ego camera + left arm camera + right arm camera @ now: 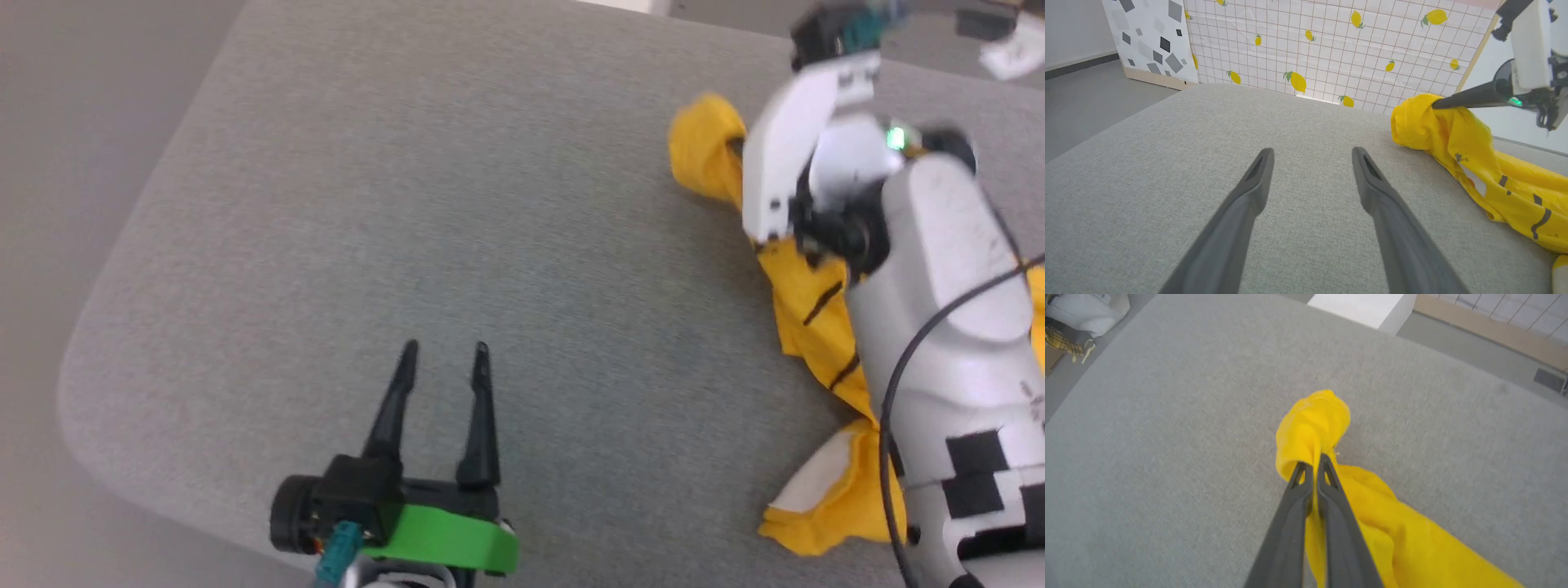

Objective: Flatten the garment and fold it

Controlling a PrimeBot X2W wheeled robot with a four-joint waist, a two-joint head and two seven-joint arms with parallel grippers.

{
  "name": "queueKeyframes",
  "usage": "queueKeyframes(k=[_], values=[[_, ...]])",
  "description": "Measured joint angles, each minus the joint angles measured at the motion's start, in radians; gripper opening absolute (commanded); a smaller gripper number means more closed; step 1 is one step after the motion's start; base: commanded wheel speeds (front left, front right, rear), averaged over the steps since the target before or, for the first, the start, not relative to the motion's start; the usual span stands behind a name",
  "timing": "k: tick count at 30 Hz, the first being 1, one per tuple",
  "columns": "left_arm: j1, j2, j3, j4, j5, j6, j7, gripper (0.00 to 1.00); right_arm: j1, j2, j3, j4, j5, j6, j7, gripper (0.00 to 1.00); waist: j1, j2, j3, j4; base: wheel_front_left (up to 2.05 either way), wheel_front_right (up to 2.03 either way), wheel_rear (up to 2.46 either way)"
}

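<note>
One hand (1312, 464) tight on garment (1404, 543)

grey fabric-covered table (408, 204), bunched yellow garment (816, 327) lying on it

The bench (326, 204) has a grey woven fabric cover and a rounded near-left corner. Grey floor (49, 122) lies along its left edge. Beyond the far edge stand a white grid panel with lemon print (1331, 49) and a white panel with grey geometric shapes (1151, 36). A white block (1363, 308) sits just off the far edge.
</note>
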State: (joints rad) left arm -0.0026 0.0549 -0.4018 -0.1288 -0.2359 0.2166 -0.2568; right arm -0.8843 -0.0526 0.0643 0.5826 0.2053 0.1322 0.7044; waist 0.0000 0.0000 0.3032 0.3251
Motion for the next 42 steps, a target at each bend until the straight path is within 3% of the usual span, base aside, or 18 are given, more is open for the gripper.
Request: queueKeyframes(k=[1,2,3,10,18,24,27,30,33,36,42], values=[[0.002,0.000,-0.010,0.004,-0.003,0.000,0.000,1.00,0.016,0.001,-0.017,0.034,-0.016,0.000,-0.023,0.00,0.0000,0.0000,-0.003,0.013,0.00,0.00,0.00],[0.002,0.000,-0.019,0.009,-0.006,0.000,0.000,1.00,0.029,0.001,-0.030,0.065,-0.031,0.000,-0.042,0.09,0.0000,0.0000,-0.005,0.026,0.00,0.00,0.00],[0.002,0.000,-0.028,0.014,-0.010,0.000,0.000,1.00,0.038,0.000,-0.038,0.093,-0.033,0.000,-0.063,1.00,0.0000,0.0000,-0.007,0.040,0.00,0.00,0.00],[0.002,-0.001,-0.022,0.024,-0.020,0.005,0.000,1.00,-0.002,0.004,-0.014,0.191,-0.029,0.000,-0.158,1.00,0.0000,0.0000,-0.023,0.089,0.00,0.00,0.00],[0.002,0.004,0.022,0.021,0.013,-0.002,0.000,1.00,-0.099,-0.028,0.083,0.133,-0.005,0.000,-0.235,1.00,0.0000,0.0000,-0.040,0.022,0.00,0.00,0.00],[0.002,0.017,0.039,0.014,0.025,-0.013,0.000,1.00,0.005,-0.198,0.110,-0.090,0.111,0.000,-0.297,1.00,0.0000,0.0000,-0.071,-0.071,0.00,0.00,0.00],[0.003,0.021,0.046,0.008,0.026,-0.013,0.000,1.00,0.142,-0.265,0.051,-0.236,0.159,0.000,-0.332,1.00,0.0000,0.0000,-0.084,-0.115,0.00,0.00,0.00],[0.014,0.034,0.055,0.002,0.026,-0.013,0.000,1.00,0.320,-0.285,-0.042,-0.394,0.178,0.000,-0.361,1.00,0.0000,0.0000,-0.096,-0.157,0.00,0.00,0.00],[0.030,0.043,0.058,-0.007,0.026,-0.013,0.000,1.00,0.515,-0.253,-0.164,-0.552,0.168,0.000,-0.387,1.00,0.0000,0.0000,-0.106,-0.197,0.00,0.00,0.00],[0.034,0.049,0.058,-0.019,0.029,-0.018,0.000,1.00,0.700,-0.178,-0.272,-0.696,0.143,0.000,-0.420,1.00,0.0000,0.0000,-0.114,-0.231,0.00,0.00,0.00],[0.060,0.063,0.053,-0.027,0.041,-0.037,0.000,1.00,0.984,-0.032,-0.351,-0.839,0.059,0.000,-0.538,1.00,0.0000,0.0000,-0.123,-0.273,0.00,0.00,0.00]])
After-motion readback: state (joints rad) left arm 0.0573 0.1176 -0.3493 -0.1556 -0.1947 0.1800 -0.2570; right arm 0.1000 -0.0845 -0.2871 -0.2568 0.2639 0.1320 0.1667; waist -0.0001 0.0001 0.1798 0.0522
